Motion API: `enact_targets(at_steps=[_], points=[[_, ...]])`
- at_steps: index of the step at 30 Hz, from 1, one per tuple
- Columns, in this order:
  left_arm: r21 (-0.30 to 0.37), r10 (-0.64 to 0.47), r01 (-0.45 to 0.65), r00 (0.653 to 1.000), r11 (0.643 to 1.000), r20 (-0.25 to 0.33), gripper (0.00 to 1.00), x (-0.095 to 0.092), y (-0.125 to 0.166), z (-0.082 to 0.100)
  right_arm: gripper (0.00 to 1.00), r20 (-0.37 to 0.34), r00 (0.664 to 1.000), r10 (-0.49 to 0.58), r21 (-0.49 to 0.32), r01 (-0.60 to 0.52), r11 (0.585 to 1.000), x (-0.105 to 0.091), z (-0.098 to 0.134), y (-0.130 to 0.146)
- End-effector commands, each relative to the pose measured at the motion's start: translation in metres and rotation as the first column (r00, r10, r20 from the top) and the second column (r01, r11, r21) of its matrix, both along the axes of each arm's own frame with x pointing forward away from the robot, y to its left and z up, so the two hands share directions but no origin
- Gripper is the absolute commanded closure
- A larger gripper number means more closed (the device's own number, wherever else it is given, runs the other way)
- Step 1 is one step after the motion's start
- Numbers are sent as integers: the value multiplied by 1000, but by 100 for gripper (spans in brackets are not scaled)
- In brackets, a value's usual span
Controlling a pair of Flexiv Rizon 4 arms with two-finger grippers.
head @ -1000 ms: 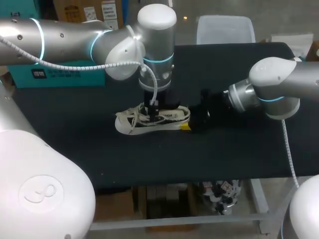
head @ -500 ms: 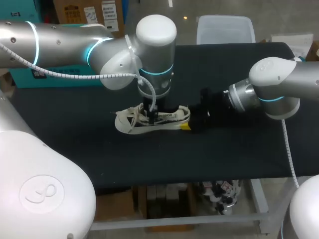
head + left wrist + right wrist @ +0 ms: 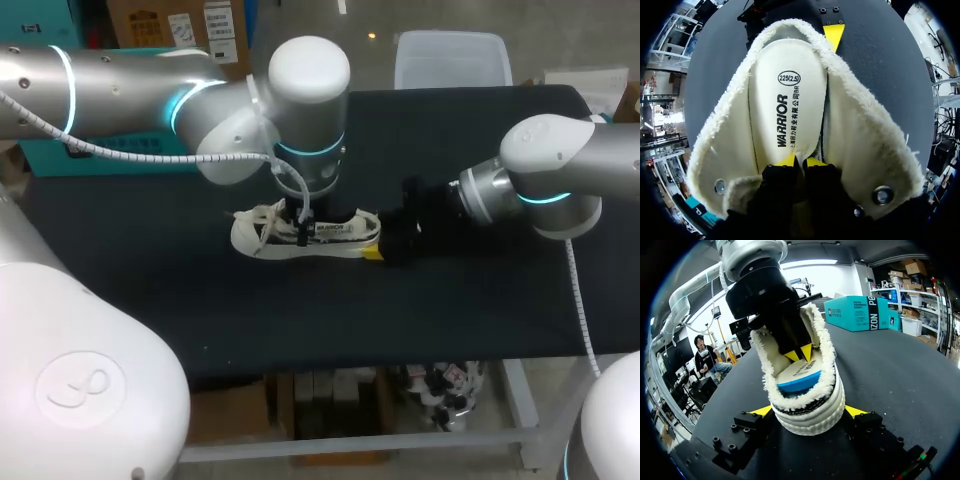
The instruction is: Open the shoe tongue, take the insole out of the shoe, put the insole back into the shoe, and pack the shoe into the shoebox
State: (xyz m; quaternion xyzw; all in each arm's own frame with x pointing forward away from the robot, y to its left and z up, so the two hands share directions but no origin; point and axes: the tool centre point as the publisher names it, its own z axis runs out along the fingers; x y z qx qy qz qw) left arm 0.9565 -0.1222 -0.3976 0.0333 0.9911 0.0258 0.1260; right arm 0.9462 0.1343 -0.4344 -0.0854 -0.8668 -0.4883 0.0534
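The left end effector [image 3: 800, 161] is pinching the cream oval insole [image 3: 787, 100] in the fleece-lined white shoe [image 3: 790, 401]; the right end effector [image 3: 808, 411] is clamping its heel.

A cream-white, fleece-lined shoe [image 3: 300, 238] is set upright on its sole near the middle of the table. Its toe is turned to the left and its heel to the right. The laces are loose and the mouth is spread wide. A cream insole [image 3: 785, 100] with dark print is seen inside, its blue-bottomed heel end raised.
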Motion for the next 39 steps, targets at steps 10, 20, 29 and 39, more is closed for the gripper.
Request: enact_targets(at_steps=[10,20,29,39], points=[[-70,-37,40,999,997,36,100,23,3,-37,100,-4,1000,10,5,-10,1000,1,-13,-1],[-157,-57,62,998,986,38,100,23,-8,0,100,-4,1000,10,5,-10,1000,1,-13,-1],[-263,-110,104,994,959,-11,100,24,-17,30,100,-4,1000,10,5,-10,1000,1,-13,-1],[-318,-175,149,983,936,-53,100,18,-23,43,100,-4,1000,10,5,-10,1000,1,-13,-1]])
